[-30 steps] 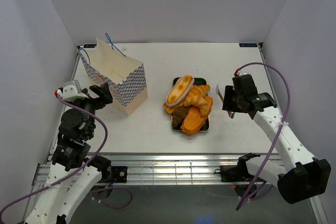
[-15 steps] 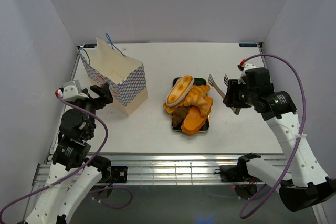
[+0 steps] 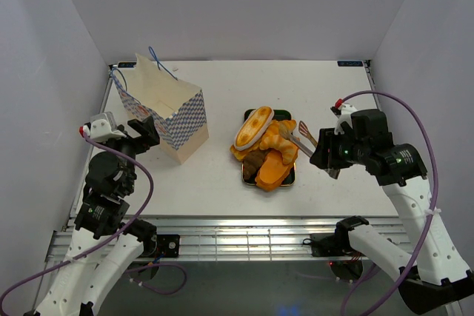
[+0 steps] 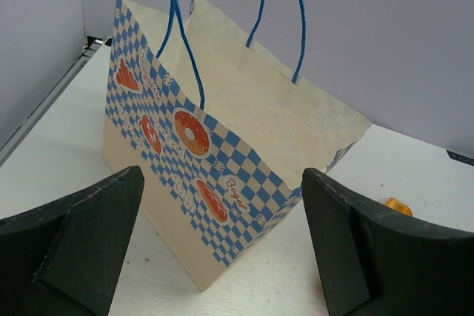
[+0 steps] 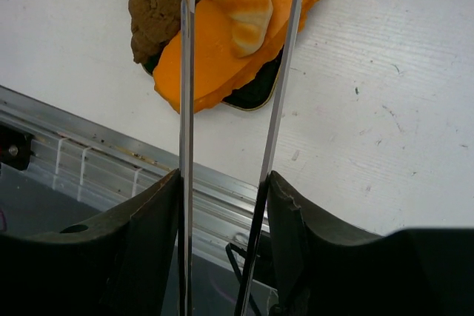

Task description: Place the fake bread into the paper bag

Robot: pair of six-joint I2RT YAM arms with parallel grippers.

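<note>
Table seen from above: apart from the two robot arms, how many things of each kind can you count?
fake bread pieces: 4 distinguishable, piled, maybe more hidden
paper bag: 1
black tray: 1
metal tongs: 1
Total: at least 7

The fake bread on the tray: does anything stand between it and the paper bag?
Nothing visible does. Only bare white table lies between the fake bread and the paper bag, whose mouth is open. The left gripper sits at the bag's near left side, off that path.
</note>
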